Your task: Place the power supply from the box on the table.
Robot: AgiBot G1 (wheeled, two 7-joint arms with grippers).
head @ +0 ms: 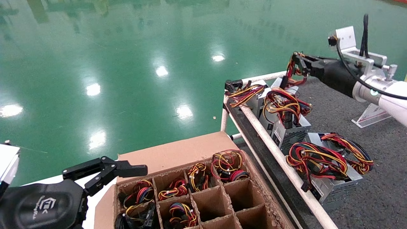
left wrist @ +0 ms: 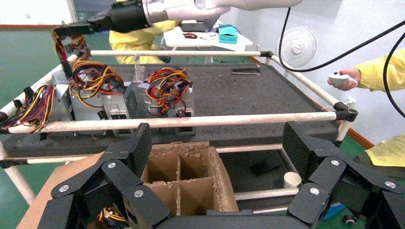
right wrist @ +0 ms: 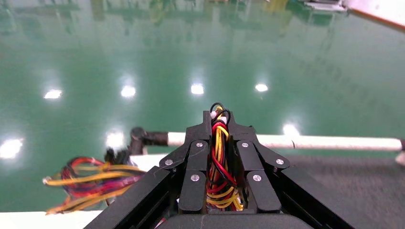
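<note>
My right gripper [head: 297, 62] is shut on the red, yellow and black wire bundle [right wrist: 218, 157] of a power supply [head: 292, 69], above the far left corner of the dark grey table [head: 365, 152]. That unit's metal body is mostly hidden behind the other units. In the left wrist view the right gripper [left wrist: 64, 31] holds the wires [left wrist: 59, 47] hanging under it. My left gripper [head: 124, 167] is open and holds nothing, at the near left of the cardboard box [head: 178, 152]. The left wrist view looks between its fingers [left wrist: 143, 143] onto bare cells of the box [left wrist: 222, 176].
Three power supplies [head: 286, 125] lie along the table's left side behind a white pipe rail [head: 273, 149]. Several box cells hold wire coils [head: 227, 165]. A clear stand [head: 370, 116] sits far right. Someone in yellow [left wrist: 382, 71] stands beyond the table.
</note>
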